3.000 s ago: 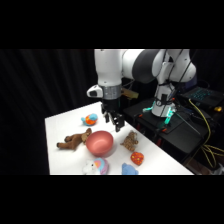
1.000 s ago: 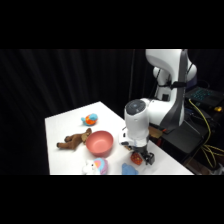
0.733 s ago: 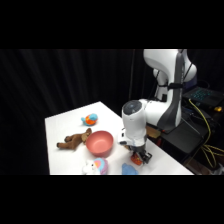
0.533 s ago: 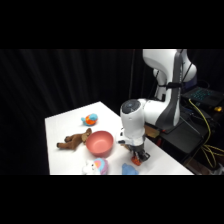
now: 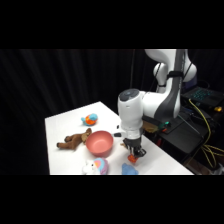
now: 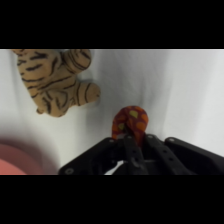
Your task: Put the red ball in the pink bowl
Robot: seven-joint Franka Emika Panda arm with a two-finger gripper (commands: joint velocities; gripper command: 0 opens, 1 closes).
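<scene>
Red ball (image 6: 130, 121) is held near the table's front edge, right of the bowl (image 5: 99, 143), between the gripper's jaws. The jaws are clamped on it. An off-centre pinch could squirt the ball toward that edge.

White flat table (image 5: 65, 145) carries: round salmon-pink bowl (image 5: 99, 143), brown plush animal (image 5: 73, 140) just left of it, orange-and-blue toy (image 5: 90, 119) farther back. Small red-orange ball (image 5: 132, 158) is held in the gripper right of bowl; striped tiger plush (image 6: 55, 80) lies near ball. Two pale toys, one white (image 5: 95, 166) and one blue (image 5: 129, 169), at front edge.
</scene>
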